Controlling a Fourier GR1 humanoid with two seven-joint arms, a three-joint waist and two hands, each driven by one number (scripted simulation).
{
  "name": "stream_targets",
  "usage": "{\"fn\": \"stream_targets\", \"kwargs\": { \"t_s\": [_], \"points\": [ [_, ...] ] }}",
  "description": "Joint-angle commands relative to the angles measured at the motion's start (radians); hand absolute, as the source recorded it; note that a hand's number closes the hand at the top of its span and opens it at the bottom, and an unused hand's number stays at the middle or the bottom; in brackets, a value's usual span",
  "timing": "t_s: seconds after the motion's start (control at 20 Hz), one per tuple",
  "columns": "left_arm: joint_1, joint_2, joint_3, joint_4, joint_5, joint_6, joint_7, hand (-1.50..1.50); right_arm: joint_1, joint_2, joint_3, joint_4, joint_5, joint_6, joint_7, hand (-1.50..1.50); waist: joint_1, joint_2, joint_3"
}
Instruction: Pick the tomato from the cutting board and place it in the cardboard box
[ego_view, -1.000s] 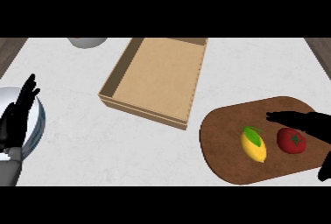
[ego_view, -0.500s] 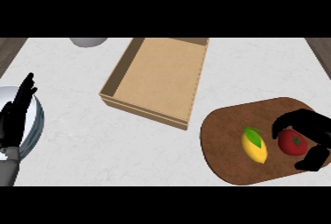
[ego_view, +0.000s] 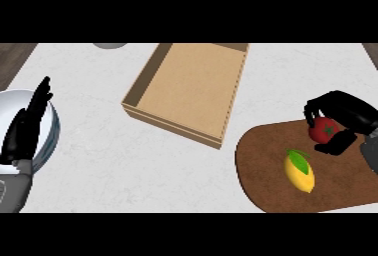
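The red tomato (ego_view: 323, 130) is lifted over the far right edge of the round brown cutting board (ego_view: 269, 175), with my right hand (ego_view: 347, 114) curled round it from above and the right. The open cardboard box (ego_view: 190, 90) lies to the left of it, beyond the board, with nothing visible inside. My left hand (ego_view: 26, 125) rests open at the left edge, fingers pointing up, over a white bowl.
A yellow lemon (ego_view: 300, 170) with a green leaf lies in the middle of the cutting board. A white bowl (ego_view: 50, 131) sits at the left edge. A grey round object (ego_view: 111, 45) shows at the top edge.
My right hand closed on the tomato and raised it up and away from its spot beside the lemon, toward the board's far edge. The left hand stayed still.
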Motion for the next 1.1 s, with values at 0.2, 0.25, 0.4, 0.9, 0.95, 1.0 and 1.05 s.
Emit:
{"fn": "stream_targets", "kwargs": {
  "t_s": [0.2, 0.25, 0.4, 0.9, 0.95, 1.0, 1.05],
  "points": [
    [0.05, -0.032, -0.011, 0.084, -0.021, 0.012, -0.025, 0.0, -0.318, 0.064, -0.086, 0.293, 0.056, -0.139, 0.0, 1.5, 0.043, 0.023, -0.009],
    [0.038, -0.008, 0.013, 0.083, -0.012, 0.003, -0.008, 0.0, -0.335, 0.059, -0.089, 0.322, 0.062, -0.155, -0.038, 1.5, 0.03, 0.017, -0.009],
    [0.004, 0.003, 0.016, 0.056, -0.004, -0.016, 0.055, 0.0, -0.413, 0.058, -0.155, 0.363, 0.014, -0.186, -0.1, 1.5, 0.014, 0.012, -0.009],
    [0.055, -0.014, 0.022, 0.071, -0.029, 0.003, 0.021, 0.0, -0.609, 0.161, -0.194, 0.433, -0.047, -0.132, -0.246, 1.5, -0.011, 0.002, -0.011],
    [0.052, -0.026, 0.024, 0.104, -0.03, 0.012, -0.004, 0.0, -0.634, 0.181, -0.208, 0.446, -0.072, -0.091, -0.23, 1.5, -0.013, 0.003, -0.012],
    [0.066, 0.003, 0.04, 0.064, -0.011, -0.017, 0.015, 0.0, -0.626, 0.224, -0.204, 0.46, -0.069, -0.118, -0.223, 1.5, -0.004, 0.002, -0.011],
    [0.032, -0.028, 0.015, 0.073, -0.033, 0.005, 0.045, 0.0, -0.685, 0.229, -0.218, 0.484, -0.077, -0.087, -0.189, 1.5, -0.008, 0.004, -0.011]
  ]
}}
